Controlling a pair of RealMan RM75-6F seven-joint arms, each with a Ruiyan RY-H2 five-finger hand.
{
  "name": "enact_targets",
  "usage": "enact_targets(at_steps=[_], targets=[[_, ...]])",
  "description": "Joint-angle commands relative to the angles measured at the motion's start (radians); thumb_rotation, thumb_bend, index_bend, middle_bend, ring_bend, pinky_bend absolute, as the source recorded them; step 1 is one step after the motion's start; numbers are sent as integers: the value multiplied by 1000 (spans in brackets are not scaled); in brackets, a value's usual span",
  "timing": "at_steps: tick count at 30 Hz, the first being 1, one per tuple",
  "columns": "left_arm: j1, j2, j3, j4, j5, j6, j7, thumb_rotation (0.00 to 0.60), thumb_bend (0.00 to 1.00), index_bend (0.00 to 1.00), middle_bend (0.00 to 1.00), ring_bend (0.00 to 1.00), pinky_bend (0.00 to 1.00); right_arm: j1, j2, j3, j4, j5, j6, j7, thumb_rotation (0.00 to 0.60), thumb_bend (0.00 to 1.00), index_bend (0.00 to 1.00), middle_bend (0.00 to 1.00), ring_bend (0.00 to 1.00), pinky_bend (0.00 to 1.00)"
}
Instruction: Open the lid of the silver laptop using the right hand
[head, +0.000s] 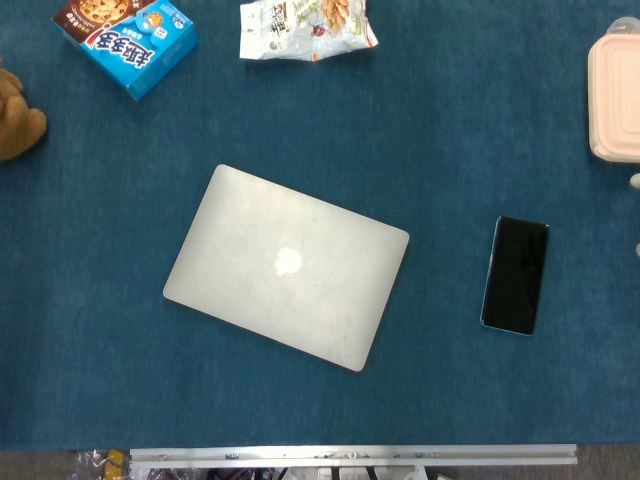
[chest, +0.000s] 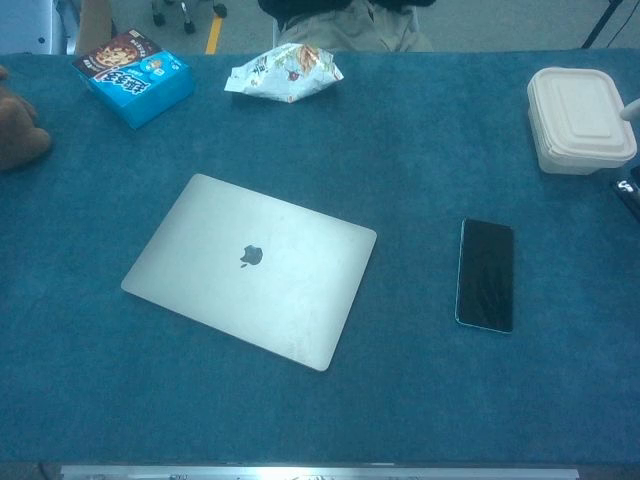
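We see the laptop (head: 287, 266) lying shut, skewed, mid worktop (head: 450, 150), phone (head: 515, 274) to its right. Right hand (chest: 630, 108) only a white tip at the frame edge by the lunchbox (chest: 580, 118); we can't tell its grip. Left hand out of frame.

Silver laptop (chest: 250, 268) centre of blue table (chest: 420, 170), lid shut, skewed. Phone (chest: 486, 274) at 3 o'clock. Cookie box (chest: 133, 76) at 11. Snack bag (chest: 284, 72) at 12. Lidded container (chest: 579, 120) at 2. White fingertip (chest: 630, 109) at right edge.
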Motion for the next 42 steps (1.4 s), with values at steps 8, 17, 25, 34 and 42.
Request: enact_targets(at_steps=[8, 17, 25, 34, 42], targets=[[-5, 2, 0, 5, 3, -3, -3, 600, 343, 288, 279, 226, 189, 44, -25, -20, -15, -50, -46, 30, 600, 162, 300, 280, 230, 378], [6, 9, 4, 8, 3, 10, -12, 600, 342, 288, 279, 226, 189, 126, -82, -34, -31, -121, -123, 37, 600, 120, 287, 271, 226, 363], [8, 11, 6, 10, 6, 13, -18, 600, 343, 288, 279, 226, 189, 226, -152, -39, -70, -166, -240, 2, 600, 91, 237, 236, 170, 278], [14, 11, 7, 16, 3, 19, -28, 600, 343, 288, 278, 226, 189, 319, -261, -13, -103, -125, -364, -93, 600, 27, 66, 95, 38, 127], [13, 15, 6, 23, 3, 16, -40, 600, 342, 288, 278, 226, 189, 373, -372, -1, -92, -54, -461, -188, 600, 17, 0, 16, 0, 60]])
